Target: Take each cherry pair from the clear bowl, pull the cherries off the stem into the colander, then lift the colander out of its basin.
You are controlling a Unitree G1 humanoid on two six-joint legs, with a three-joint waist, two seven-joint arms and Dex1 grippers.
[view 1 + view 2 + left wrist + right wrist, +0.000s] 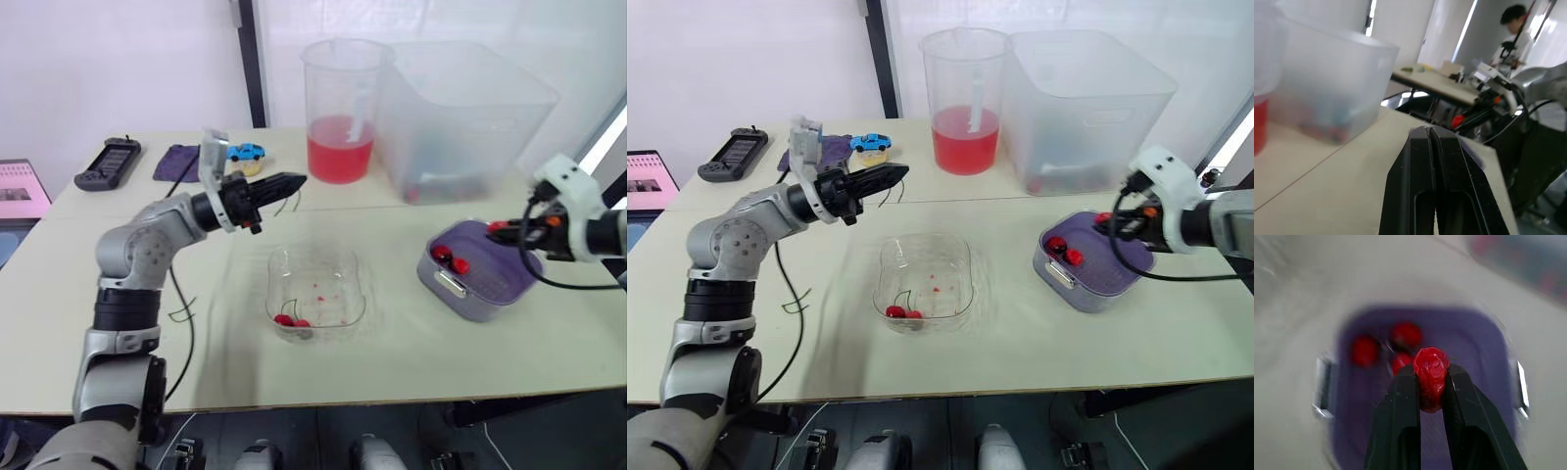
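Observation:
My left gripper (297, 180) is shut on a thin green stem (287, 203) that dangles from its tips, held up above the table behind the clear bowl (345, 262). One cherry pair (291, 320) lies at the bowl's near edge. To the right sits the purple colander (495, 279) in its basin, with loose cherries (447, 258) inside. My right gripper (498, 228) hangs over the colander's far side, shut on a single red cherry (1430, 377). In the right wrist view three cherries (1405, 335) lie in the colander below it.
A pitcher of red liquid (341, 108) and a large clear bin (460, 117) stand at the back. A blue toy car (246, 152), purple cloth (176, 162) and black controller (108, 164) lie back left. Loose stems (182, 311) lie left of the bowl.

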